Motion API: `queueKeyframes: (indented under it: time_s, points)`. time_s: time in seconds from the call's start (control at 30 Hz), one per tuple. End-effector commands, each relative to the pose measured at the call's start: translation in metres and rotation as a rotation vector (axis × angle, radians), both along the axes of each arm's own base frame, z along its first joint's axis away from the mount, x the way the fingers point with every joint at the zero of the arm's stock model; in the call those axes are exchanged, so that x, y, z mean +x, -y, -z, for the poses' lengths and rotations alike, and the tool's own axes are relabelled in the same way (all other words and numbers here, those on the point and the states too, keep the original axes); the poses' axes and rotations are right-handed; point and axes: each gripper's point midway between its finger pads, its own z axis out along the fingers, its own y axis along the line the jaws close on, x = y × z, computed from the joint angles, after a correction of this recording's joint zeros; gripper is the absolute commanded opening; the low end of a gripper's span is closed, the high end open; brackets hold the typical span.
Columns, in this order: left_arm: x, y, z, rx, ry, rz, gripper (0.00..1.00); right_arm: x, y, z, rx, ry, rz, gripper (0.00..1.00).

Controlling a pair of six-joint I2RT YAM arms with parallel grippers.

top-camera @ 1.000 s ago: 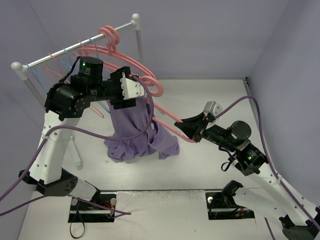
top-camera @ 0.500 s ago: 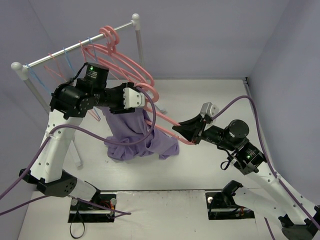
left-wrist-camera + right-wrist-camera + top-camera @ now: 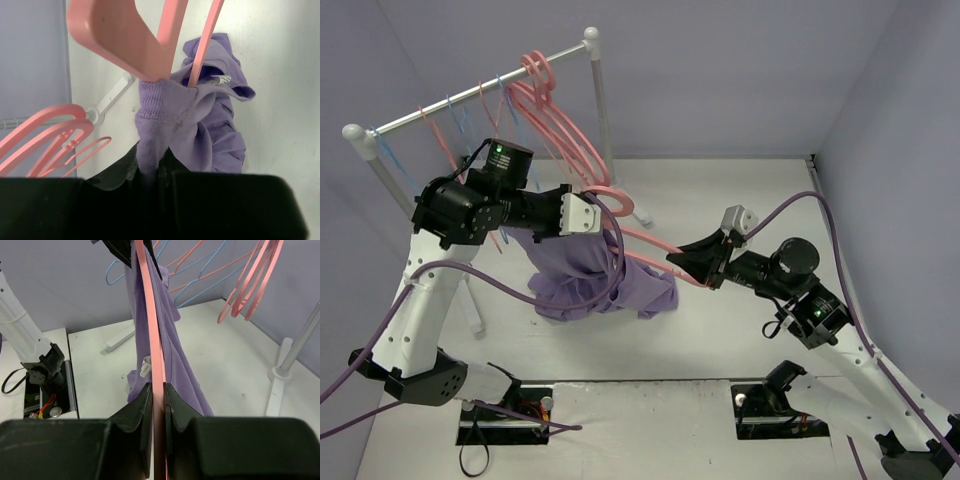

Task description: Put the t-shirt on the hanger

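Note:
The purple t-shirt (image 3: 590,285) hangs in a bunch from the salmon-pink hanger (image 3: 650,241), its lower part heaped on the table. My left gripper (image 3: 608,215) is shut on the ribbed collar (image 3: 155,100), right under the hanger's thick end (image 3: 120,40). My right gripper (image 3: 697,264) is shut on the hanger's other arm (image 3: 150,330), which runs straight out between its jaws. The t-shirt (image 3: 172,340) drapes down either side of that arm, a white label showing low on it.
A clothes rack stands at the back left, its rail (image 3: 470,95) carrying more thick pink hangers (image 3: 560,120) and thin blue and pink-red wire hangers (image 3: 445,130). The rack's post (image 3: 598,80) and foot (image 3: 280,372) are close by. Walls close in left, back and right.
My left gripper has closed on the shirt's collar and shifted slightly down and left. The hangers on the rail have swung. My right gripper keeps its hold on the hanger.

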Motion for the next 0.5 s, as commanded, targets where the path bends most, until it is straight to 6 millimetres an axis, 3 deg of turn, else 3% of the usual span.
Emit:
queueKeyframes:
  time_s: [0.0,0.07,0.1,0.17,0.3,0.47]
  points:
    - [-0.013,0.007,-0.029,-0.131,0.031,0.022,0.00,0.005,0.007,-0.035,0.098,0.094,0.044,0.05]
    - [-0.015,0.006,-0.025,-0.129,0.016,0.021,0.00,0.009,0.010,-0.032,0.094,0.084,0.071,0.18]
    - [-0.015,0.006,-0.022,-0.126,0.006,0.018,0.00,0.012,0.011,-0.031,0.093,0.082,0.091,0.32]
    - [-0.016,0.006,-0.019,-0.125,-0.008,0.010,0.00,0.020,0.017,-0.028,0.084,0.073,0.145,0.49]
    - [-0.013,0.004,-0.014,-0.113,-0.029,-0.019,0.00,0.035,0.028,-0.023,0.057,0.043,0.251,0.60]
    - [-0.011,0.005,-0.004,-0.110,-0.085,-0.052,0.00,0.055,0.075,-0.042,0.069,0.077,0.532,0.76]
